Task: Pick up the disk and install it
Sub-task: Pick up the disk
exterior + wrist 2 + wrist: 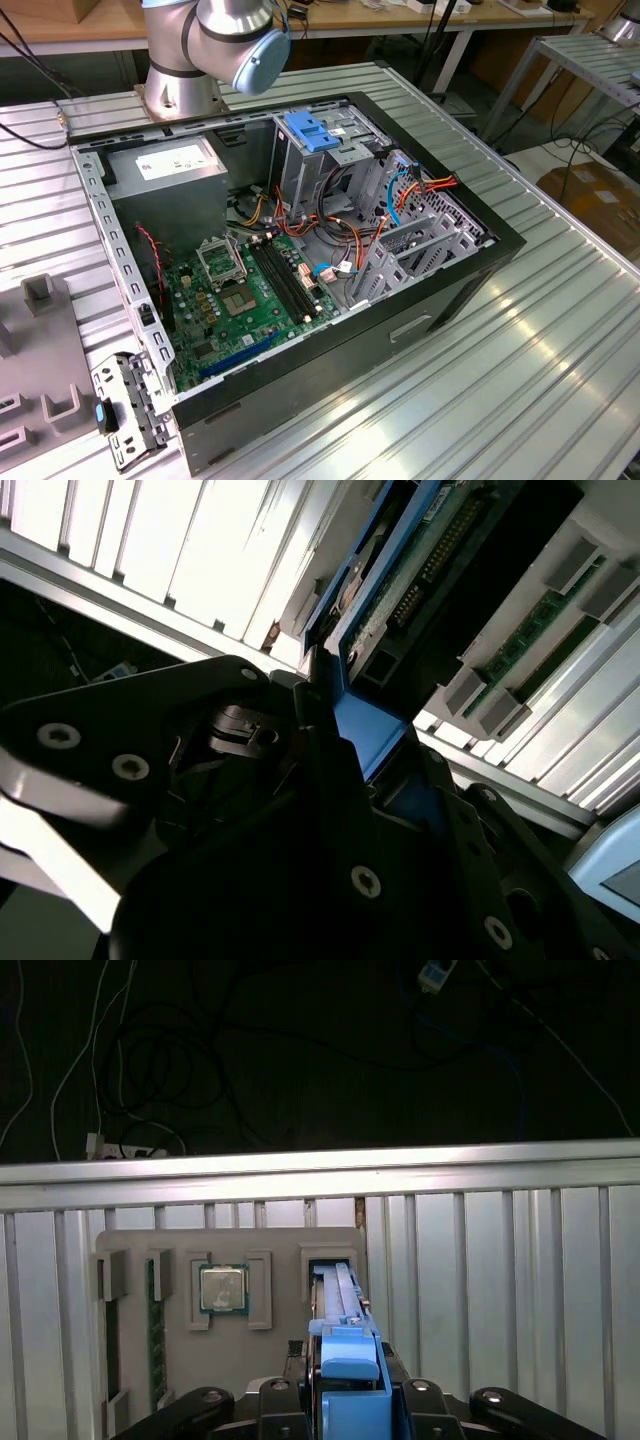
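- Nearest my lens in both wrist views is the dark body of the pincer (348, 1400), bolt heads showing on its housing.
- I read its jaws as closed on the light blue carrier rail (348, 1375), one jaw against each side of it with no gap that I can make out. That is my reading of the grip, not a certainty.
- The disk (338, 1295) is straight ahead of the pincer, standing on edge. Its long axis runs directly away from the jaws and down into a slot of the grey holder (275, 1370).
- I cannot tell whether its far end rests in that slot or has cleared it.
- In the second wrist view I see the disk's circuit-board side (400, 590), a row of connector pins along it and blue rail just beside the jaws.
- The holder also carries a square processor chip (222, 1288) in its own pocket and a memory stick (156, 1335) upright in a slot. Both are apart from the disk and untouched.
- The holder lies on the ribbed metal counter (480, 1290), near its edge.
- In the exterior view the open computer case (440, 290) lies on its side on the counter, with a fixed blue bracket (312, 133) on top of its metal cage and the arm (235, 40) mounted just behind it.
- My judgement: the pickup is in hand and the disk is not yet in the case.
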Motion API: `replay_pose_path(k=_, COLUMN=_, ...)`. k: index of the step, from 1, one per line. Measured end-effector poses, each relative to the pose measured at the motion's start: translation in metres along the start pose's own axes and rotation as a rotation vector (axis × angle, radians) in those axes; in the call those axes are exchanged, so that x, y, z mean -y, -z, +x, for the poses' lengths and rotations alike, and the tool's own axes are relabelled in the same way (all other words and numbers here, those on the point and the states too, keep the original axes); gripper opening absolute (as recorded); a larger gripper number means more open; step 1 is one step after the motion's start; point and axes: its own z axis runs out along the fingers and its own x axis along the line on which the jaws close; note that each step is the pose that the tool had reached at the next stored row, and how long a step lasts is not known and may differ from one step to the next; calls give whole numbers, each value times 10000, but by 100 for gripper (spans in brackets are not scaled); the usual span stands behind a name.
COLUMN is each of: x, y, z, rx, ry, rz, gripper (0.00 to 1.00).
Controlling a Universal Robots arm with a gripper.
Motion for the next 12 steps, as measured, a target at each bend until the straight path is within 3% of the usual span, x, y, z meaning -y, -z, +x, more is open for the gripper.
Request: replay_pose_path(k=12, x=1, y=121, z=0, rx=0, ry=0, rz=1, gripper=37)
